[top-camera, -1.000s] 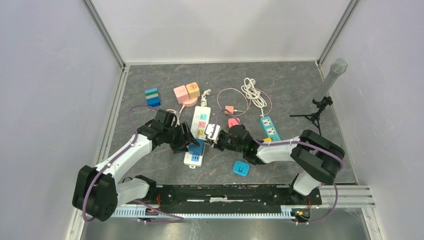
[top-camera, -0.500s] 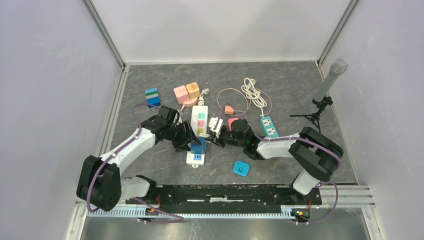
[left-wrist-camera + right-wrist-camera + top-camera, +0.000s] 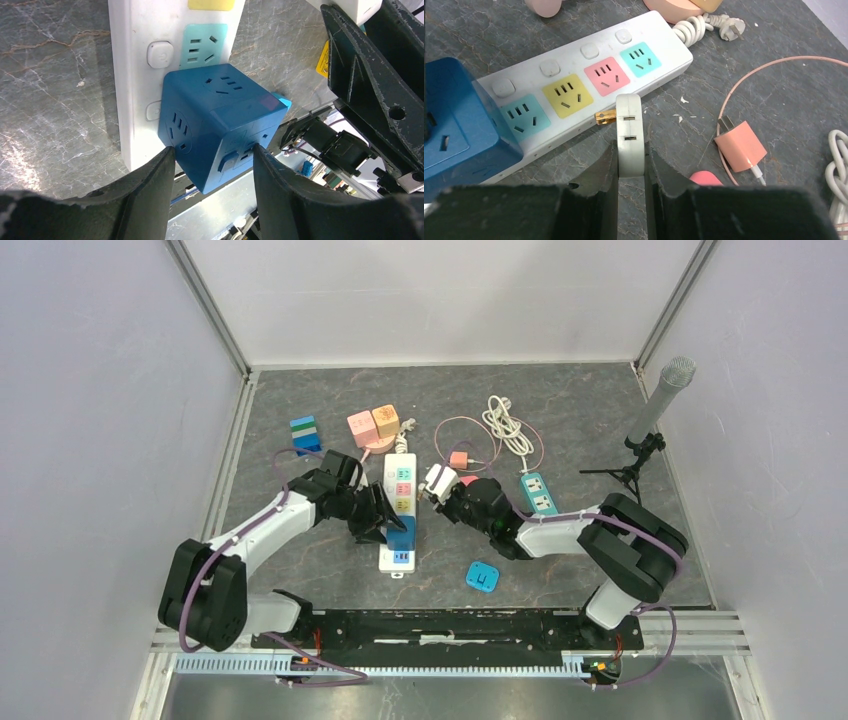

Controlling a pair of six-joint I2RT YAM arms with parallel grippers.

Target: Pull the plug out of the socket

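Note:
A white power strip [image 3: 401, 480] with coloured sockets lies at the table's middle; it also shows in the left wrist view [image 3: 131, 75] and the right wrist view [image 3: 589, 90]. A blue cube adapter [image 3: 401, 533] sits plugged in at its near end. My left gripper [image 3: 385, 525] is shut on the blue cube [image 3: 220, 125], one finger on each side. My right gripper [image 3: 447, 496] is shut on a white plug [image 3: 629, 135]. The plug is out of the strip, with its brass prongs bare beside the yellow socket. In the top view the plug [image 3: 437, 481] is just right of the strip.
Pink and orange cubes [image 3: 372, 425] and a blue-green block [image 3: 305, 435] sit at the far left. A pink charger with cable [image 3: 459, 459], a white cord coil [image 3: 508, 425], a teal strip [image 3: 538, 494], a blue square [image 3: 483, 576] and a microphone stand [image 3: 655, 410] lie to the right.
My right gripper has carried the white plug away from the strip's side. My left gripper and the blue cube have shifted slightly, and the strip has straightened.

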